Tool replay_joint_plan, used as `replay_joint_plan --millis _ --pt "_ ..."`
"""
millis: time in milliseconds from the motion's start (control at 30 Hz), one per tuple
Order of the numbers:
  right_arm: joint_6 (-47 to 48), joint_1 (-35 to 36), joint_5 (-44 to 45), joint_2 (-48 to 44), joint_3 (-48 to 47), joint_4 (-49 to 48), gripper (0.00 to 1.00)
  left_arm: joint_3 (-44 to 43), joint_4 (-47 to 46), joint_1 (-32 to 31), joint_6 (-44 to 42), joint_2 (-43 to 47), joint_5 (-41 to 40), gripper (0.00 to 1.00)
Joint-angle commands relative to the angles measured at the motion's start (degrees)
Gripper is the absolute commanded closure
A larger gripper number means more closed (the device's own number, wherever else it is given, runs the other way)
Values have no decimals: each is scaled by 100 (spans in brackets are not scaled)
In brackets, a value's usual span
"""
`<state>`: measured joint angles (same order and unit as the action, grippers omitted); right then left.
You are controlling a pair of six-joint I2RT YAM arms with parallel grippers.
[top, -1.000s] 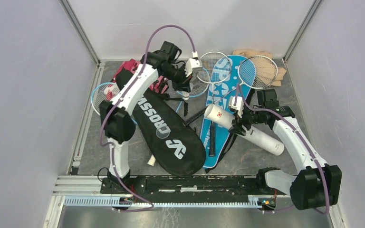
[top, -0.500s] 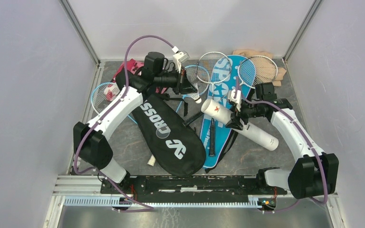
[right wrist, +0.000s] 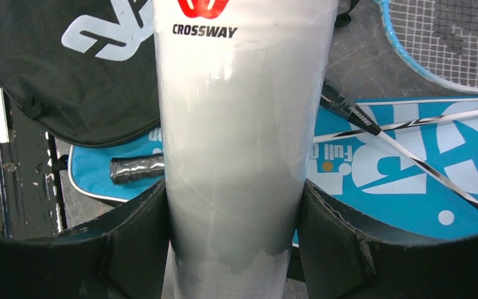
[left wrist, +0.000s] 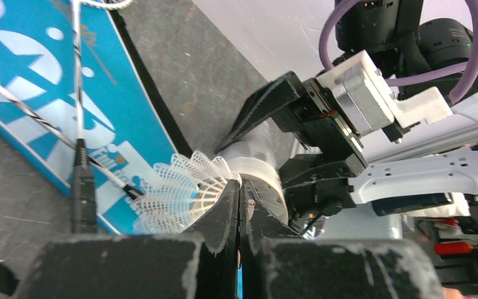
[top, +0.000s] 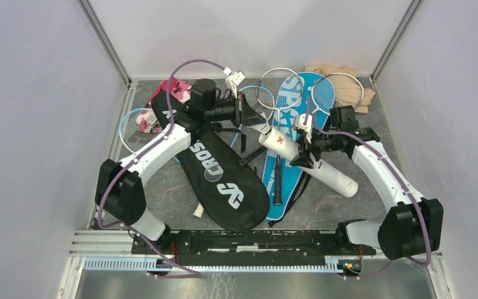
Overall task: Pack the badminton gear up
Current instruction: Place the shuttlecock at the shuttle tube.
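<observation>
Misalignment is the main risk: a shuttlecock [left wrist: 183, 193] is pinched in the closed left gripper [left wrist: 238, 187] just at the mouth of the tube [right wrist: 236, 93], which is clamped in the widely spread right gripper [right wrist: 233, 212] and held slanted above the blue cover [right wrist: 411, 187]. If it is pushed in off-centre, feathers could be crushed against the rim, or the smooth tube twisted in its grip.

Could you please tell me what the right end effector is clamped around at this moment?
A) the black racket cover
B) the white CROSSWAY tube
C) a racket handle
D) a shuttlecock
B: in the right wrist view, the right end effector has one finger on either side of the white CROSSWAY tube, both pressed against its wall.
</observation>
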<state>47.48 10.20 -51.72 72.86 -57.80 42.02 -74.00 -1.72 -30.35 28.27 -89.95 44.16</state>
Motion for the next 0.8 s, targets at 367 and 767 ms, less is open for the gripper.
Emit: replay_joint_plan --millis 367,767 --pt "-496 104 -75 63 -327 -619 86 932 -2160 -260 1317 298 1160 79" --pt "-313 105 57 57 -301 -541 86 967 -1912 -252 733 550 1433 51"
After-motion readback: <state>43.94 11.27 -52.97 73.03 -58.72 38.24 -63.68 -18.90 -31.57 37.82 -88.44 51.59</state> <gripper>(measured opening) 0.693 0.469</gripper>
